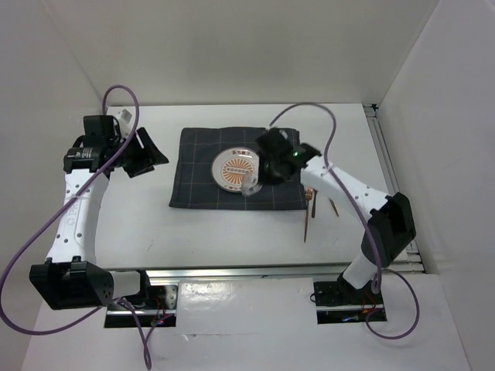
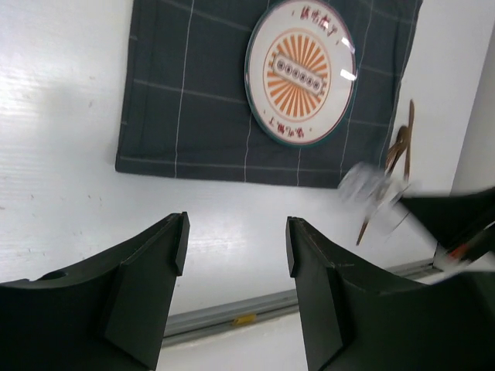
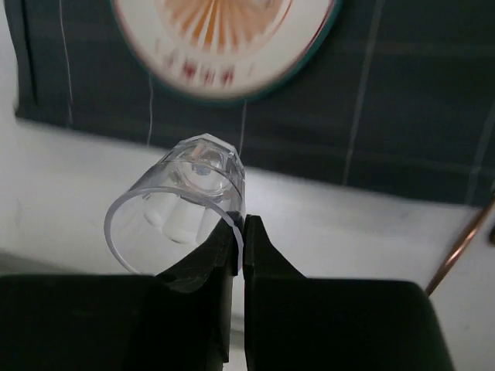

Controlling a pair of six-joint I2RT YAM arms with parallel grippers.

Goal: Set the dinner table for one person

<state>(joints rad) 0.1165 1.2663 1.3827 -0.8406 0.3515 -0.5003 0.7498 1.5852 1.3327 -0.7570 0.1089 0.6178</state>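
My right gripper (image 3: 238,232) is shut on the wall of a clear drinking glass (image 3: 178,209), one finger inside the rim and one outside. The glass (image 1: 250,188) is tilted over the near edge of the dark checked cloth (image 1: 197,166), just in front of the round plate (image 1: 236,168) with an orange sunburst. Cloth and plate lie on the white dinner table (image 1: 139,224). My left gripper (image 2: 236,243) hangs open and empty above bare table, left of the cloth. Its view shows the plate (image 2: 300,71) and the glass (image 2: 371,189) as a blur.
Copper-coloured cutlery (image 1: 311,212) lies on the table just right of the cloth's near corner, under the right arm. A metal rail (image 1: 247,270) runs along the near edge and another along the right edge (image 1: 387,162). White walls enclose the far side and both flanks.
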